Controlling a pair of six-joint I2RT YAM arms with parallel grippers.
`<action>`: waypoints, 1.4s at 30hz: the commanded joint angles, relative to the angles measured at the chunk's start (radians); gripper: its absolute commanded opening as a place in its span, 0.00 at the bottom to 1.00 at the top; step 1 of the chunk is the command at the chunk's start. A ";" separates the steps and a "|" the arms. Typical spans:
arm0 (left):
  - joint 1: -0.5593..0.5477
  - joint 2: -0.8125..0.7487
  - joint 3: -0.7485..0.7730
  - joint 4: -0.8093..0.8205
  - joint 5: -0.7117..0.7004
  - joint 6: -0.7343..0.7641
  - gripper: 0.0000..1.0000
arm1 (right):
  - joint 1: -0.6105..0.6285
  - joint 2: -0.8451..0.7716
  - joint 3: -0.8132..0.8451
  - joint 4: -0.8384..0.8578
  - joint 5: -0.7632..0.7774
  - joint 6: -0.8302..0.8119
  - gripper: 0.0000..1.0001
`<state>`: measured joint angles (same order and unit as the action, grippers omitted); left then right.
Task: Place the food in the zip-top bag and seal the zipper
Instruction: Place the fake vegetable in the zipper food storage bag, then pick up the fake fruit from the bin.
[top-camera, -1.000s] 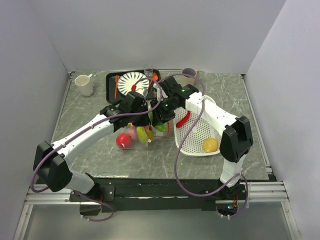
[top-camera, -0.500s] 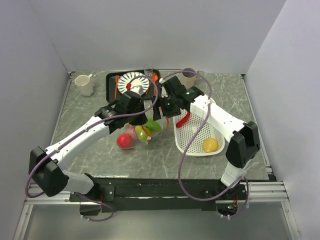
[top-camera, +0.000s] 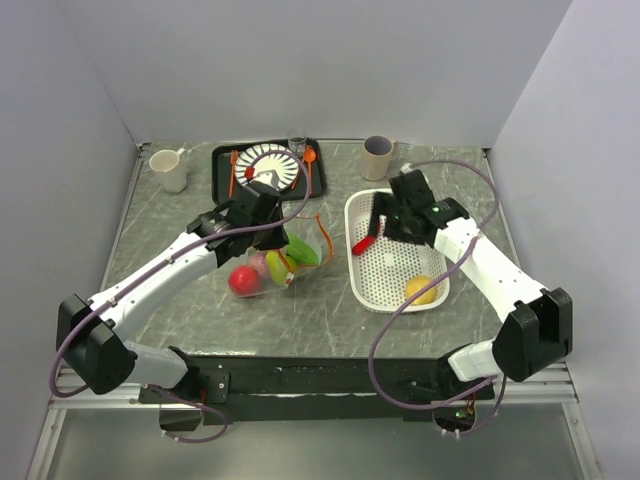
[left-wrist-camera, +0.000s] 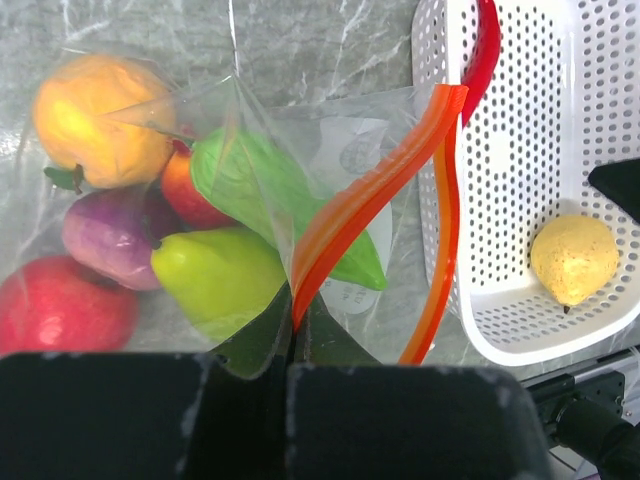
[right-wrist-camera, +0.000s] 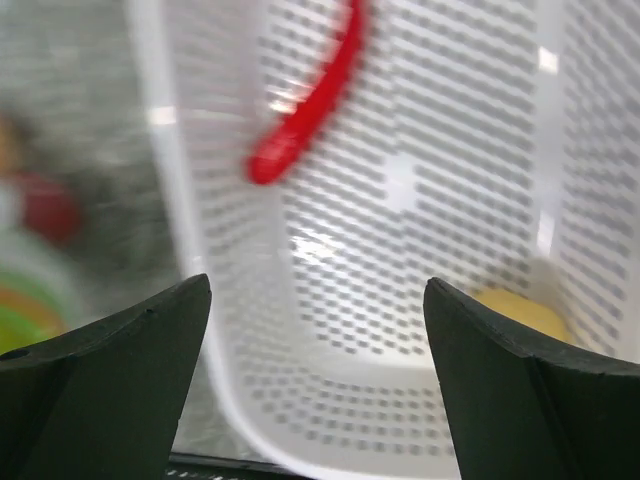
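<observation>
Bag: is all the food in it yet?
Mostly. Several fruits sit inside the zip-top bag. The left tool pinches the zipper; the right tool hangs open over the basket. A red chilli and a yellow fruit wait there, and the zipper is unsealed.

Mid-table: zip-top bag (top-camera: 285, 262), food (left-wrist-camera: 220, 280) inside, zipper (left-wrist-camera: 370, 195) along the right edge. Just right of it: basket (top-camera: 395, 270), holding a pepper (top-camera: 366, 238) at the far end and a pear (top-camera: 421, 289) at the near end. Far edge, left to right: mug (top-camera: 170, 170), tray (top-camera: 219, 170) bearing a plate (top-camera: 268, 167), cup (top-camera: 378, 157). Tray behind the bag; cup behind the basket.
</observation>
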<state>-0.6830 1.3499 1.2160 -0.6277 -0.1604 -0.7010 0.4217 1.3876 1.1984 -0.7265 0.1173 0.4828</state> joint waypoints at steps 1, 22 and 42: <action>0.002 0.006 0.027 0.029 0.027 0.000 0.01 | -0.029 -0.065 -0.063 -0.057 0.088 0.019 0.94; 0.002 0.023 0.036 0.023 0.033 0.018 0.01 | -0.031 -0.047 -0.187 -0.252 0.203 0.080 0.97; 0.002 0.002 0.010 0.023 0.009 0.023 0.01 | -0.038 0.108 -0.249 -0.131 0.168 0.045 0.88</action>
<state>-0.6830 1.3743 1.2160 -0.6174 -0.1299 -0.6930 0.3889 1.4780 0.9302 -0.8963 0.2722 0.5411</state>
